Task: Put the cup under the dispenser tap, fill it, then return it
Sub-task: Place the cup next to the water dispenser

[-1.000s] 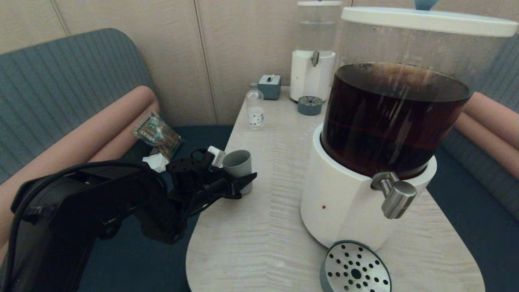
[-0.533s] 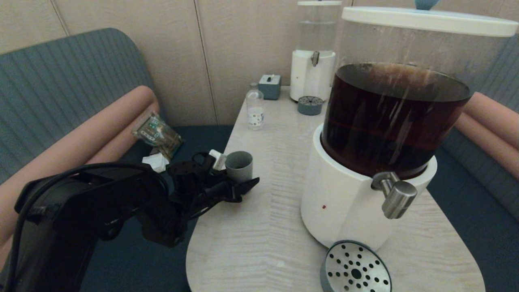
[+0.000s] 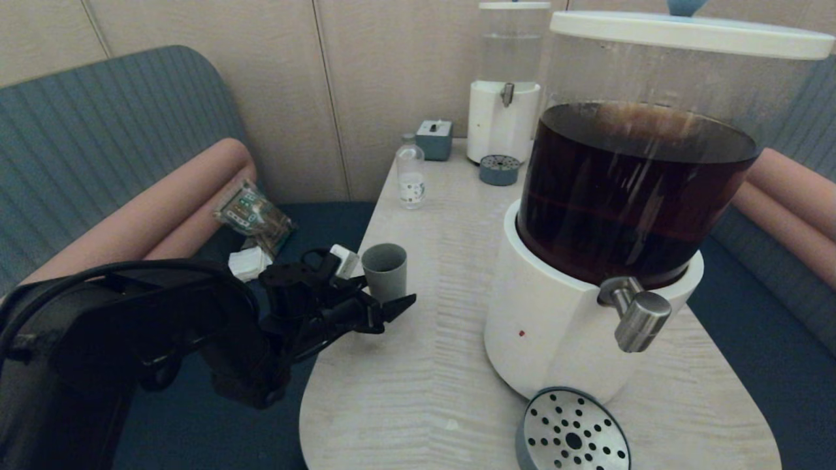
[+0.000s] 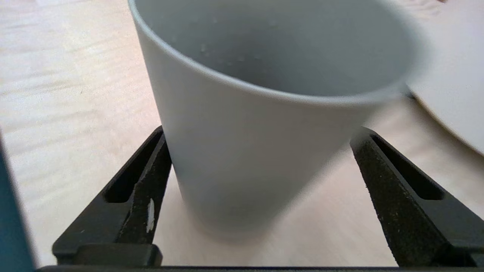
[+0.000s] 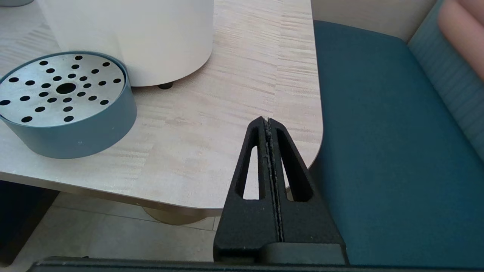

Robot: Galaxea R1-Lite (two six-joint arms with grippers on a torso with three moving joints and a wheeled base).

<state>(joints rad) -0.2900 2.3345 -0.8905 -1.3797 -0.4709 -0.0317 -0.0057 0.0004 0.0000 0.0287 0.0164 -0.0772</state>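
The left gripper (image 3: 382, 297), fingers spread and gripping nothing, flanks the upright grey cup (image 3: 385, 270) near the table's (image 3: 450, 365) left edge, well apart from the dispenser tap (image 3: 637, 315); the right gripper (image 5: 267, 121) is clenched empty.

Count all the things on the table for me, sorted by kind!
Dispensers: 2 (dark, clear)
Drip trays: 2 (near, far)
Cup: 1
Bottle: 1
Small box: 1
Total: 7
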